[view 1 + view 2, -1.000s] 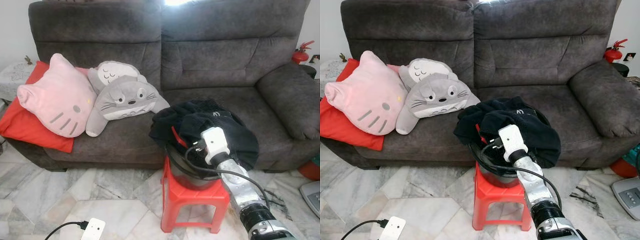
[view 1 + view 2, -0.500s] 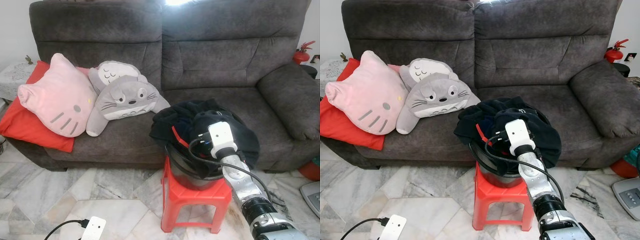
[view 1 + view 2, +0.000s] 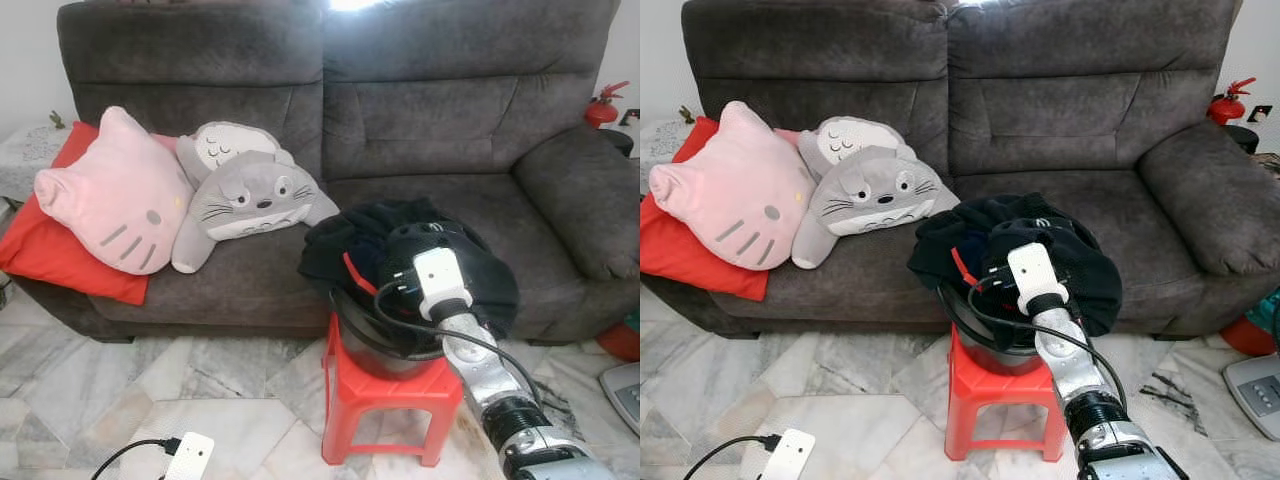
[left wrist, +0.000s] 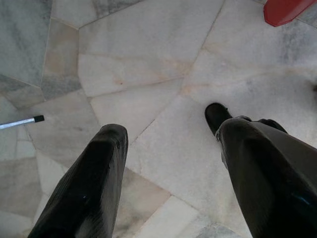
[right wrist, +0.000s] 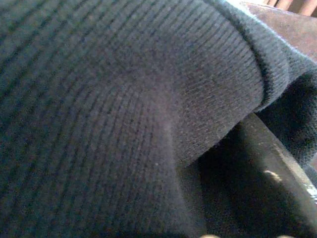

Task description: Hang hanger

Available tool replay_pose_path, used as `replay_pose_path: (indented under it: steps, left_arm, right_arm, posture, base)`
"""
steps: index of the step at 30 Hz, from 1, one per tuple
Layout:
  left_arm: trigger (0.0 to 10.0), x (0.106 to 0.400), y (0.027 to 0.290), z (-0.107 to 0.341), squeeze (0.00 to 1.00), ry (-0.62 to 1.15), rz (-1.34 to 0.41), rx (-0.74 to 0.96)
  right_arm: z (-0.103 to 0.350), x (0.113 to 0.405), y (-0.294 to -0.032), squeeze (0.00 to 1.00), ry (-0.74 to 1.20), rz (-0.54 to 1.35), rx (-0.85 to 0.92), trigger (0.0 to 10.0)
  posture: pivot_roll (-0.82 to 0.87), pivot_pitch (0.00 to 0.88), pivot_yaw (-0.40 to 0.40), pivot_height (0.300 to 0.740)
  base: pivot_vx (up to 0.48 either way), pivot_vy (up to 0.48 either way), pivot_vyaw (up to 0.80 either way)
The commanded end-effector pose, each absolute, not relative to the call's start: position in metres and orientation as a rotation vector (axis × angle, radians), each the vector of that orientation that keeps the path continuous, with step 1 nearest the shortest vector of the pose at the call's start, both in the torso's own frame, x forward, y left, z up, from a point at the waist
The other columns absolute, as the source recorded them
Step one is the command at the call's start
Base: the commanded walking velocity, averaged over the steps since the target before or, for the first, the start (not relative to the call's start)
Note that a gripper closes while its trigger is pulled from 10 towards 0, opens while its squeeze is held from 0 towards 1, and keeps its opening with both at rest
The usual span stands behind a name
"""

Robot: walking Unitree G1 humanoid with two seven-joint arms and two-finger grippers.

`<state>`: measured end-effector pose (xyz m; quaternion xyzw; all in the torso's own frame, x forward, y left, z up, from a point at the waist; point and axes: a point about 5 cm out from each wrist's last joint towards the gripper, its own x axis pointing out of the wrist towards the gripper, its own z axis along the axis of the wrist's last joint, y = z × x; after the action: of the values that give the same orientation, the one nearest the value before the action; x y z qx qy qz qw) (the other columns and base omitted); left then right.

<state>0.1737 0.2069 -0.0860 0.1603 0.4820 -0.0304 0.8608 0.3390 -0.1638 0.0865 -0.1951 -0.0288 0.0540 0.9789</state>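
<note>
I see a dark grey sofa (image 3: pixel 420 110) filling the back of the scene, with a red cushion (image 3: pixel 45 250), a pink cat-face pillow (image 3: pixel 110 195) and a grey plush toy (image 3: pixel 245 195) on its left seat. In front of the right seat stands a red stool (image 3: pixel 385 400) on the marble floor (image 3: pixel 120 400), and on the stool sits a dark basin (image 3: pixel 375 345). The basin holds a heap of black clothing (image 3: pixel 400 240) that spills over its rim and onto the sofa's front edge. A thin red piece (image 3: pixel 352 272), apparently the hanger, pokes out of the heap near the basin's left rim (I cannot make out its full shape). My right arm reaches up from the lower right, and its white wrist block lies over the heap, just to the right of that red piece; the right gripper (image 3: pixel 1012 262) is buried in the cloth, and its wrist view gives me dark knit fabric (image 5: pixel 124 109) pressed close, so I cannot tell how its fingers stand. My left gripper (image 4: pixel 168 168) hangs idle over the floor with fingers spread and nothing between them. Its white wrist block (image 3: pixel 187 457) with a black cord shows above the floor at lower left.
</note>
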Motion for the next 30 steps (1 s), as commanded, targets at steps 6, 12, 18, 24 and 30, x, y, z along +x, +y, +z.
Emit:
replay_pose_path:
  steps: [6,12,18,24,30]
  left_arm:
    - [10.0,0.177,0.208,-0.084,0.0,1.002,-0.069,0.35]
    - [10.0,0.178,0.208,-0.084,0.0,0.998,-0.069,0.349]
    - [10.0,0.179,0.208,-0.083,0.0,0.994,-0.069,0.349]
    - [10.0,0.179,0.207,-0.083,0.0,0.992,-0.067,0.347]
    - [10.0,0.179,0.206,-0.084,0.0,0.995,-0.071,0.344]
  right_arm:
    - [0.085,0.339,-0.164,0.0,-0.048,0.097,-0.391,0.0]
    - [0.087,0.34,-0.165,0.0,-0.05,0.092,-0.393,0.0]
    - [0.09,0.341,-0.166,0.0,-0.063,0.084,-0.397,0.0]
    - [0.102,0.345,-0.166,0.0,-0.106,0.097,-0.463,0.0]
    - [0.108,0.348,-0.173,0.0,-0.091,0.084,-0.598,0.0]
  posture:
    - [-0.2,0.0,0.041,0.727]
    - [-0.2,0.0,0.041,0.727]
    - [-0.2,0.0,0.041,0.727]
    - [-0.2,0.0,0.041,0.727]
    - [-0.2,0.0,0.038,0.727]
  base:
    - [0.0,0.0,0.0]
    - [0.0,0.0,0.0]
    - [0.0,0.0,0.0]
    - [0.0,0.0,0.0]
    - [0.0,0.0,0.0]
